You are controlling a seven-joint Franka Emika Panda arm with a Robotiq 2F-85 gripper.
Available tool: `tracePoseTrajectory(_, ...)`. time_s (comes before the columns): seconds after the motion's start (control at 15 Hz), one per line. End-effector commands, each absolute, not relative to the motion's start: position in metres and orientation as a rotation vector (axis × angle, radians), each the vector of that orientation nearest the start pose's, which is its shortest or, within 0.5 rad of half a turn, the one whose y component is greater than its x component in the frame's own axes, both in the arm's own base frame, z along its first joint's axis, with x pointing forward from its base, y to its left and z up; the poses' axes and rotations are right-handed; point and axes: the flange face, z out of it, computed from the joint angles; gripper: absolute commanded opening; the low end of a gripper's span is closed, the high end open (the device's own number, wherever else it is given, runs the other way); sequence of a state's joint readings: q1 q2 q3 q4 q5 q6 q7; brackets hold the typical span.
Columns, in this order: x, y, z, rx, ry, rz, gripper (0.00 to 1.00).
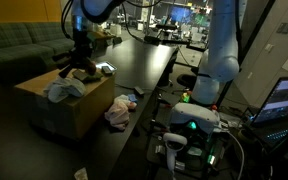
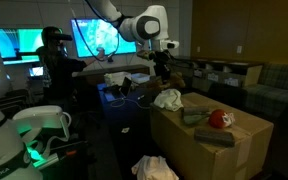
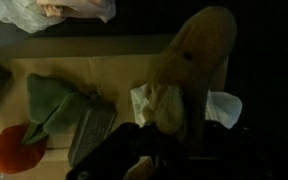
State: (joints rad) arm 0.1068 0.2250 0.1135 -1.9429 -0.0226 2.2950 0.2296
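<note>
Dim lab. Box stands beside black counter point(image 1: 149, 65). Gripper point(image 2: 162, 70) above box, by plush point(image 3: 199, 50) at wrist-view 1 o'clock; I hold it. Ball point(image 3: 6, 150) at 8 o'clock; in an exterior view, ball point(image 2: 218, 119) too.

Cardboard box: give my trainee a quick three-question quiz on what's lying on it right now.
1. True or false: the red object lies on top of the cardboard box.
2. In the wrist view, what colour is the cloth beside the red object? A green, B blue, C yellow.
3. In the wrist view, which thing lies closest to the end effector?

Key: 1 true. 2 A. 3 the tan soft object.
</note>
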Motion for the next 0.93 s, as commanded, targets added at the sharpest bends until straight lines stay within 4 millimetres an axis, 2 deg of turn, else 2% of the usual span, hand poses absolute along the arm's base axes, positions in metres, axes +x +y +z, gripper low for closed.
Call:
tracePoseTrajectory(0.0,0.658,0.138,0.364,-3.118,0.056,-0.252,0.08)
tracePoseTrajectory(0.2,0.692,0.132,0.34,-3.145,0.131,-0.309,0.08)
tracePoseTrajectory(0.33,0.711,0.125,0.332,-3.166,0.185,-0.352,0.08)
tracePoseTrajectory(0.6,0.734,0.108,0.314,-3.199,0.294,-0.385,0.08)
tracePoseTrajectory(0.87,0.746,0.095,0.3,-3.218,0.368,-0.369,0.1)
